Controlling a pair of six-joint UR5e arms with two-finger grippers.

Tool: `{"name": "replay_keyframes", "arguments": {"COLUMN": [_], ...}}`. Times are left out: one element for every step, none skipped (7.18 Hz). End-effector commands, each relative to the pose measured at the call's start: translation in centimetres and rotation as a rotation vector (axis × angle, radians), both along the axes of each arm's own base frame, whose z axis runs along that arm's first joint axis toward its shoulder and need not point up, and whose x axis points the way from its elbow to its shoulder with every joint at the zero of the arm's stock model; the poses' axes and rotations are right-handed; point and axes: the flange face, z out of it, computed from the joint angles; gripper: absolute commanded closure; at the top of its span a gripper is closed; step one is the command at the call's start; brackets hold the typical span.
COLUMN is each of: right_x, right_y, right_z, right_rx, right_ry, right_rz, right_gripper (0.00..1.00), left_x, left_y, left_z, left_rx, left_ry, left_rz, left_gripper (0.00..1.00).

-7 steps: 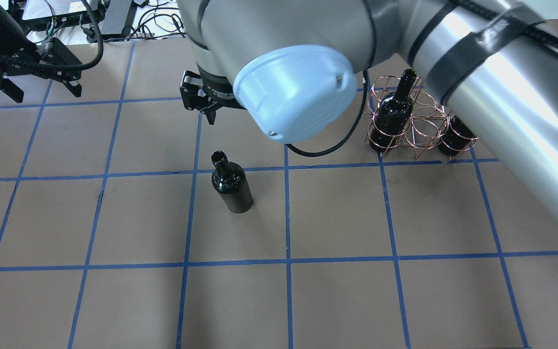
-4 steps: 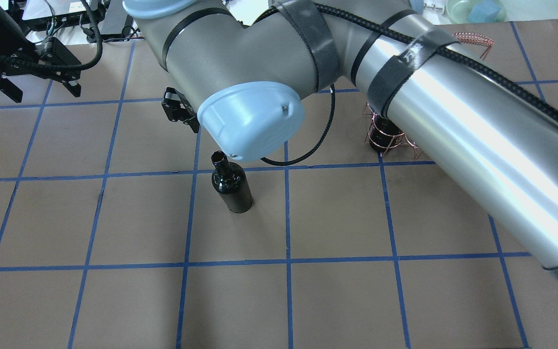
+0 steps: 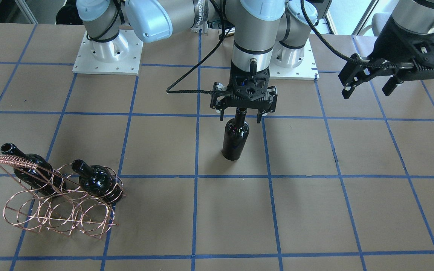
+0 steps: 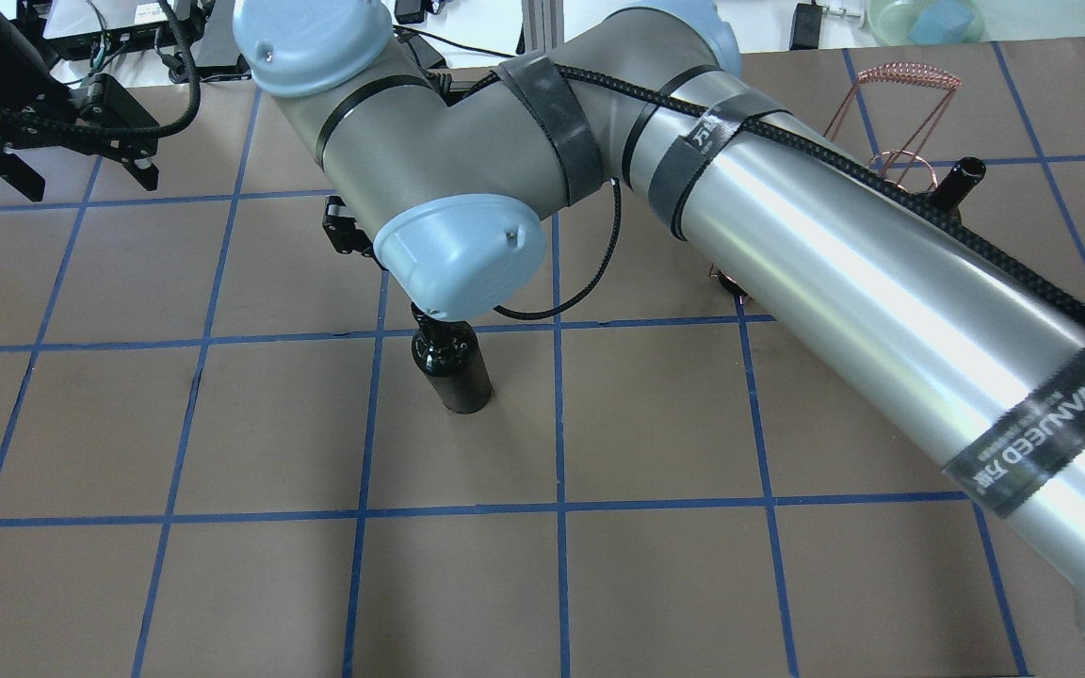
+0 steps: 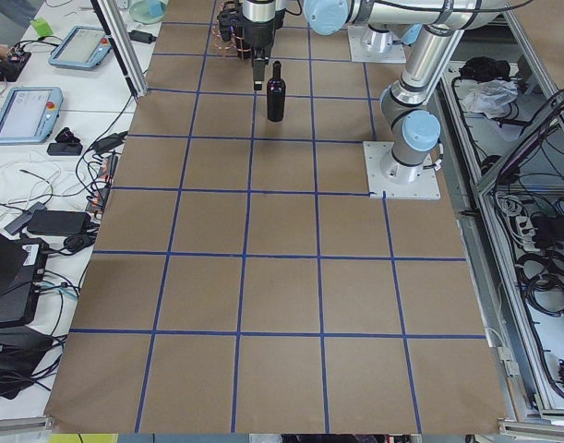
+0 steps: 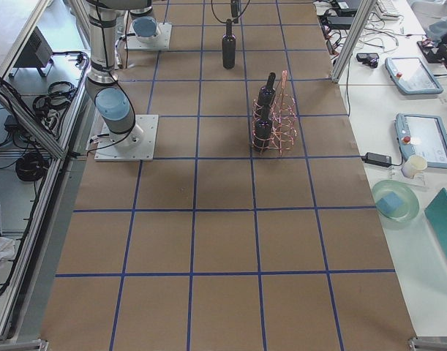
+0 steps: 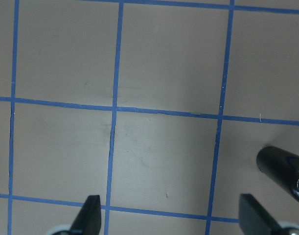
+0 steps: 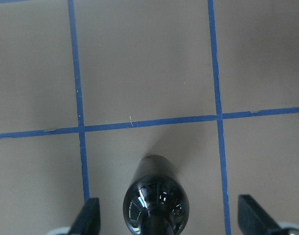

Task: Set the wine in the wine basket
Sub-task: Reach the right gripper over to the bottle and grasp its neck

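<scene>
A black wine bottle (image 3: 236, 137) stands upright near the table's middle; it also shows in the overhead view (image 4: 453, 372) and the right wrist view (image 8: 155, 200). My right gripper (image 3: 241, 114) is open, fingers on either side of the bottle's neck without touching it; the right wrist view (image 8: 171, 215) shows it straight above the bottle. The copper wire wine basket (image 3: 55, 210) holds two more black bottles (image 3: 96, 182). In the overhead view my right arm hides most of the basket; its handle (image 4: 910, 75) shows. My left gripper (image 3: 367, 86) is open and empty, far off.
The brown table (image 3: 352, 210) has a blue tape grid. Both arm bases (image 3: 107, 52) are bolted at the robot's side. My left gripper also shows at the overhead view's top left (image 4: 81, 174). Tablets and cables lie on side benches (image 5: 42, 111).
My right arm has swung over the standing bottle and come down, so its wrist now hides the bottle's mouth and its forearm covers most of the basket. The left arm has not moved.
</scene>
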Motion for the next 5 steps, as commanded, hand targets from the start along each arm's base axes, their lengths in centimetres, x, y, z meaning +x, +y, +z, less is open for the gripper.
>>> {"name": "replay_keyframes", "arguments": {"right_x": [-0.1,-0.2,0.0,0.6,0.9], "right_y": [0.2,0.3,0.6,1.3,2.0], "right_z": [-3.0,-3.6,-3.6,-3.7,-3.8], "right_rx": [0.003,0.006,0.014,0.018,0.036], "right_ry": [0.003,0.002,0.0,0.002,0.015], "right_rz": [0.004,0.007,0.005,0.011,0.02], "right_gripper": [0.0,0.0,0.0,0.0,0.04], "left_x": [0.1,0.1,0.1,0.1,0.1], "left_y": [0.1,0.2,0.2,0.2,0.2], "left_z": [0.0,-0.1,-0.1,-0.1,-0.1], "left_rx": [0.005,0.016,0.016,0.018,0.02], "left_ry": [0.001,0.002,0.0,0.001,-0.001], "left_rz": [0.003,0.003,0.003,0.003,0.003], "left_gripper": [0.0,0.0,0.0,0.0,0.0]}}
